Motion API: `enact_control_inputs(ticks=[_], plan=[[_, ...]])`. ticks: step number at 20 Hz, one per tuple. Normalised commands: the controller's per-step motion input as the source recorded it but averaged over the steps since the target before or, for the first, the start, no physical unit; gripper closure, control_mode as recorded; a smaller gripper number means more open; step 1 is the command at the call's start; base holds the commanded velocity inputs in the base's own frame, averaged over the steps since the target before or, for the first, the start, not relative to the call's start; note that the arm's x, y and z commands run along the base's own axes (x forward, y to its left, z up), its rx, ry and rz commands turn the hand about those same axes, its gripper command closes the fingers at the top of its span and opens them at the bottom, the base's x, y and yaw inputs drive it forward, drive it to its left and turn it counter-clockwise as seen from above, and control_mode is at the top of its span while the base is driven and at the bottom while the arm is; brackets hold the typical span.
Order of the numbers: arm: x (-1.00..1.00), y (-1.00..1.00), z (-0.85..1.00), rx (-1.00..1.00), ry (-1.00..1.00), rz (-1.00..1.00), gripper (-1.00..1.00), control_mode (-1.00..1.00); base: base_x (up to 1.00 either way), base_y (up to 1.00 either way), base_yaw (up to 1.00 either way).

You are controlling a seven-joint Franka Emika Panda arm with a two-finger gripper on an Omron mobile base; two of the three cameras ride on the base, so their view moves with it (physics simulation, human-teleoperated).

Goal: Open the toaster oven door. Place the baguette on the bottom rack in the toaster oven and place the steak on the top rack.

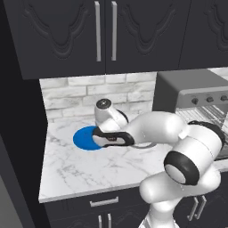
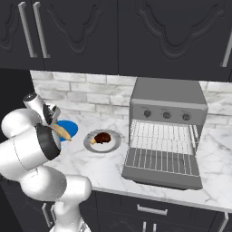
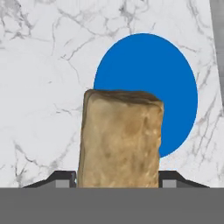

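In the hand view the baguette (image 3: 120, 139) stands in the lower middle of the frame, pinched at its base between the two dark fingertips (image 3: 61, 178), so the gripper (image 3: 117, 179) is judged to be part closed on the loaf, its jaws held apart by the bread's width. Behind it, toward the upper right of that view, the blue plate (image 3: 175, 78) lies bare on the marble counter (image 3: 39, 65). In the right base view the loaf (image 2: 61, 132) is seen at the far left, lifted above the plate, while the toaster oven (image 2: 166, 97) sits right of centre with its door (image 2: 161, 170) folded down flat and the wire racks exposed. The steak (image 2: 102, 137) rests on a grey plate (image 2: 114, 144) between the two. Several risks are judged from here: the loaf is gripped near one end, so it could pivot or slip during the long swing toward the oven; the steak plate could be clipped on the way across; the lowered door could be struck by a low approach; and the wrong rack could be entered.
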Motion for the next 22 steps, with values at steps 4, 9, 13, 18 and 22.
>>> enact_control_inputs(ticks=[4, 9, 13, 18, 22], plan=[[-0.4, -0.29, 0.3, 0.18, 0.04, -0.15, 1.0, -1.0, 0.0, 0.0, 0.0], [-0.42, -0.3, 0.3, 0.1, 0.05, -0.08, 1.0, -1.0, 0.0, 0.0, 0.0], [-0.36, -0.27, 0.32, 0.0, 0.11, -0.05, 1.0, -1.0, 0.0, 0.0, 0.0], [-0.33, -0.3, 0.34, 0.0, 0.08, -0.05, 1.0, -1.0, 0.0, 0.0, 0.0], [-0.41, -0.33, 0.34, 0.0, 0.01, -0.06, 1.0, -1.0, 0.0, 0.0, 0.0]])
